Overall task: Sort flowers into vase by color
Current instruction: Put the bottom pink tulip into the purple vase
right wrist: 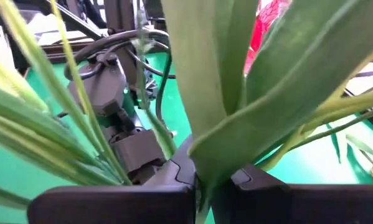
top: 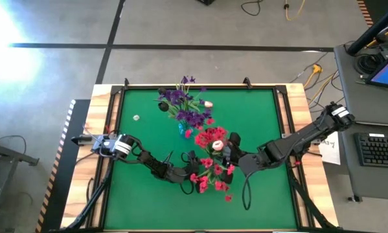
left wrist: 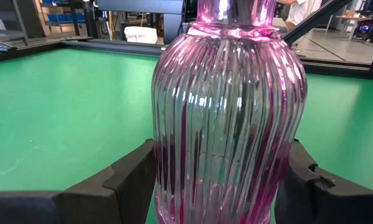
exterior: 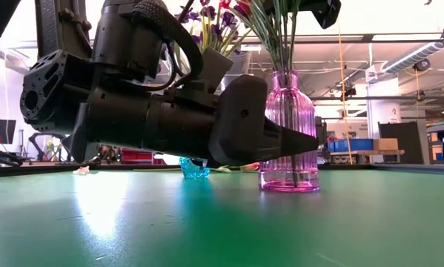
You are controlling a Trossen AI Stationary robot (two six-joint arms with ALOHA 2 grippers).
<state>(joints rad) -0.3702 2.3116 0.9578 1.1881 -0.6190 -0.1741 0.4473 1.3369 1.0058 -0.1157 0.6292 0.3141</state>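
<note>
Red flowers (top: 212,137) already bunched in the pink vase (exterior: 289,133) at frame center, purple flowers (top: 181,102) standing upper-center, left gripper (left wrist: 220,186) hugging that vase, right gripper (right wrist: 205,180) pinched shut on a green stem (right wrist: 220,112), so probably mostly sorted.

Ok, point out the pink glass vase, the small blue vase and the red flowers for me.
pink glass vase (left wrist: 226,118): left wrist view, on its ribbed belly.
small blue vase (exterior: 193,168): low view, on its glass body at table level.
red flowers (top: 210,138): high view, on the blossom cluster mid-table.
</note>
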